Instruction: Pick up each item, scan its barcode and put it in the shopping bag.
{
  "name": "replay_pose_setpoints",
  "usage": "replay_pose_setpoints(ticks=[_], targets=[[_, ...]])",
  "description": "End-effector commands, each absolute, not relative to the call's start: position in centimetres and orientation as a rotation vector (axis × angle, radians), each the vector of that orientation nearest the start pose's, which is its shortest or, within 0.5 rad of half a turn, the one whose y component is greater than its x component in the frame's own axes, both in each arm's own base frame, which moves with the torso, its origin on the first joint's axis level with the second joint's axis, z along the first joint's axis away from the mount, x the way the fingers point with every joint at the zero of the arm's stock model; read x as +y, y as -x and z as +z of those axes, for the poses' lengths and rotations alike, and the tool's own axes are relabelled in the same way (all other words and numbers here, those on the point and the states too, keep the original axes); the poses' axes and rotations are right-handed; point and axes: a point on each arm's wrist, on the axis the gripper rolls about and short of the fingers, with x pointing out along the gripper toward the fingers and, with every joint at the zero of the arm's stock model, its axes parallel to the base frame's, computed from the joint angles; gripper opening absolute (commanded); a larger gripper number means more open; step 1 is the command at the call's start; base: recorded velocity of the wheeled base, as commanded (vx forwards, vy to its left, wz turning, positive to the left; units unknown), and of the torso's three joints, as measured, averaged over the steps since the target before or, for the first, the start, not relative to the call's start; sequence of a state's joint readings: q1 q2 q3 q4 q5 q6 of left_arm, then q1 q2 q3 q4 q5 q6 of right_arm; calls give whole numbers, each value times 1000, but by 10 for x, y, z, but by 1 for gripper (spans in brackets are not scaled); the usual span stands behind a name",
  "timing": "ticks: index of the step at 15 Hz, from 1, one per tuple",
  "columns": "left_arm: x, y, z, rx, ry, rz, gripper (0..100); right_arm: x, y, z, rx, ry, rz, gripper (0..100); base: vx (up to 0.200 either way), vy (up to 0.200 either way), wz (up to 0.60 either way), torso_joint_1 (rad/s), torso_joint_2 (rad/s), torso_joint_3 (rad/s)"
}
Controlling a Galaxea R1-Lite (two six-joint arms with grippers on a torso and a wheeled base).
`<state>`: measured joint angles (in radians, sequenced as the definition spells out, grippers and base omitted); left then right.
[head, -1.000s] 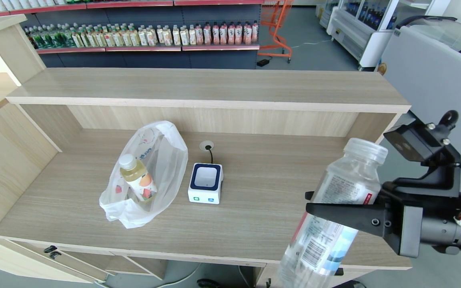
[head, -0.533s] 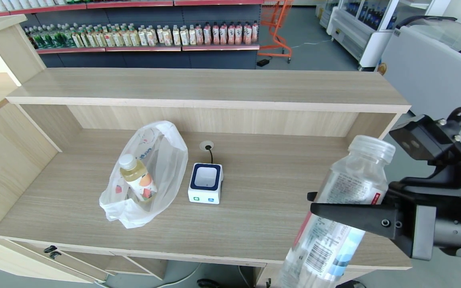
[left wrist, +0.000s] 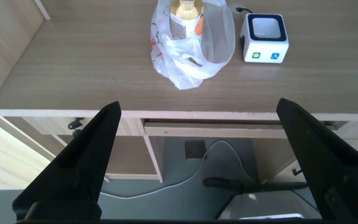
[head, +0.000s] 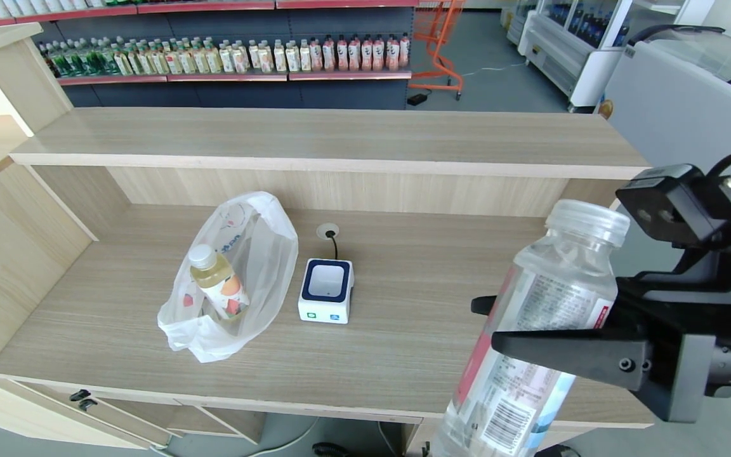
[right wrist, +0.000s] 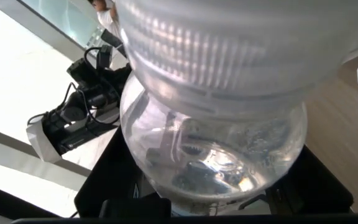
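A clear water bottle with a clear cap and a red-and-white label hangs tilted over the counter's right front corner, barcode low on its near side. My right gripper is shut on its middle; the bottle's shoulder looms close in the right wrist view. On the counter stands a white plastic shopping bag holding a yellow tea bottle. Just right of it sits the white and blue scanner. My left gripper hangs open higher than the counter's front edge, in front of the bag and scanner.
The wooden counter has a raised back ledge and side walls. A cable hole lies behind the scanner. Drawers sit under the front edge. Shelves of drinks and freezers stand beyond.
My right gripper has lifted the water bottle a little and brought it nearer the head camera. The bag, tea bottle and scanner have not moved.
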<state>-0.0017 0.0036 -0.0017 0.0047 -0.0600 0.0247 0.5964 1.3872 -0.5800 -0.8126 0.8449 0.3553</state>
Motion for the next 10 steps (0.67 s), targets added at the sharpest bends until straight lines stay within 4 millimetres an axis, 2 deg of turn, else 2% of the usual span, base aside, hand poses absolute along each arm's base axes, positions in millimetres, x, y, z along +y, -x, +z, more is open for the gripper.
replay_pose_setpoints(ticks=[1,10], targets=[[-1,23,76,5,-24,-61,100,137,-172,219,261,-291,1431,0,0,0,0,0,0,0],[-1,23,75,7,-24,-61,100,136,-172,221,254,-290,1431,0,0,0,0,0,0,0]])
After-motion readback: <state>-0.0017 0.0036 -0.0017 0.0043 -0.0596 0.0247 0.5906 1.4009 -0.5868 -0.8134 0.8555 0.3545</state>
